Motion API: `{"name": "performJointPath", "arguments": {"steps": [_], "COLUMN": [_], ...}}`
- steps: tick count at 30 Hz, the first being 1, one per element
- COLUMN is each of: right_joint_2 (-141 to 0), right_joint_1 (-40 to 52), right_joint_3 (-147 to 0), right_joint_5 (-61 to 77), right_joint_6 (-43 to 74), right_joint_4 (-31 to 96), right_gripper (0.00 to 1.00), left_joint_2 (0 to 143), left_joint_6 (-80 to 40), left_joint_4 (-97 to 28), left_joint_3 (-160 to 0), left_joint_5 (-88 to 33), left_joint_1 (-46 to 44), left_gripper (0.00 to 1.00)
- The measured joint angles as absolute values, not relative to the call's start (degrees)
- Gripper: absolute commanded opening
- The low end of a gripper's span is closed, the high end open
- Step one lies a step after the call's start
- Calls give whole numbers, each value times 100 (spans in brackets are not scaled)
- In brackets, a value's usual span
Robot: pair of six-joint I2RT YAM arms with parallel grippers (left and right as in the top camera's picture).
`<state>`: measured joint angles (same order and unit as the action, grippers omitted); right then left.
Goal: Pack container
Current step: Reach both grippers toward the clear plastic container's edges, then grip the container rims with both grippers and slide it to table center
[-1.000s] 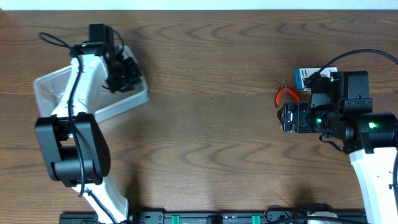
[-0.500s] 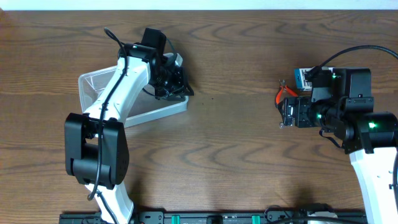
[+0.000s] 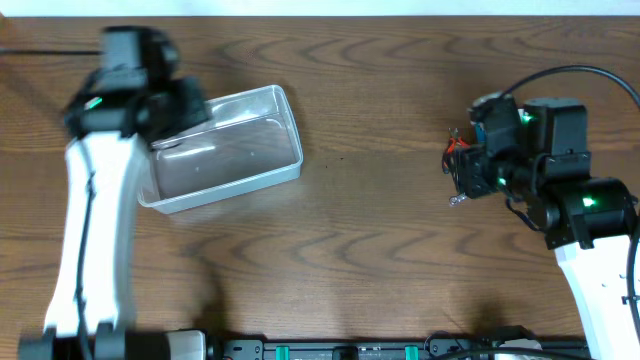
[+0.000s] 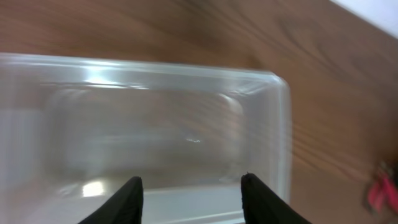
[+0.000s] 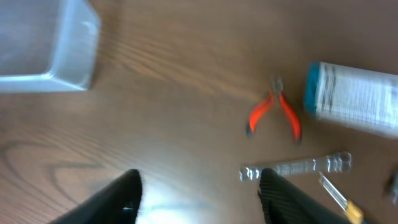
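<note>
Container (image 3: pixel 225 150): clear rounded plastic tub, left of centre on wood-grain table (image 3: pixel 380 230). Left arm (image 3: pixel 95 220) motion-blurred. Left gripper (image 4: pixel 191 183) jaws apart, empty, high above the tub. Right gripper (image 5: pixel 199 180) parted, empty; orange pliers (image 5: pixel 273 115) blurred.

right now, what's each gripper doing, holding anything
Left gripper: open, fingers apart, holding nothing, facing the container.
Right gripper: open, holding nothing.

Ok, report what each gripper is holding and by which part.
Nothing. The left gripper stands open high above the container; the right gripper is open over bare table.
</note>
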<state>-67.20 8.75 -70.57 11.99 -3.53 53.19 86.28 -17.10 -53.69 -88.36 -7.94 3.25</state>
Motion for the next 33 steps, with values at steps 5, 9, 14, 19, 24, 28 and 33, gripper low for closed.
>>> {"name": "performJointPath", "arguments": {"steps": [5, 9, 14, 19, 24, 28, 33], "right_joint_2": [-7310, -8020, -8746, -8965, -8962, -8962, -8962], "right_joint_1": [1444, 1855, 2331, 2714, 3105, 3380, 3586], "right_joint_3": [-8023, -8724, -9087, -9107, -9137, -9144, -9146], "right_joint_5": [1492, 1881, 2106, 2241, 2333, 2386, 2425], "right_joint_6": [-222, -196, -336, -589, -864, -1050, -1155], "right_joint_4": [5229, 5192, 5177, 5280, 5347, 5374, 5402], "right_gripper": [8, 17, 10, 5, 2, 1, 1], "left_joint_2": [7911, 7953, 8565, 9478, 10206, 10652, 11157], "left_joint_6": [-2257, -2534, -2727, -2974, -2978, -2871, -2624], "left_joint_4": [-6471, -6779, -6722, -6534, -6097, -5745, -5334], "left_joint_3": [-8875, -8875, -8873, -8858, -8851, -8851, -8851], "left_joint_5": [255, 587, 716, 753, 591, 115, -642], "left_joint_1": [1240, 1911, 2508, 2987, 3118, 3063, 2893], "left_gripper": [46, 46, 45, 41, 39, 38, 38]}}
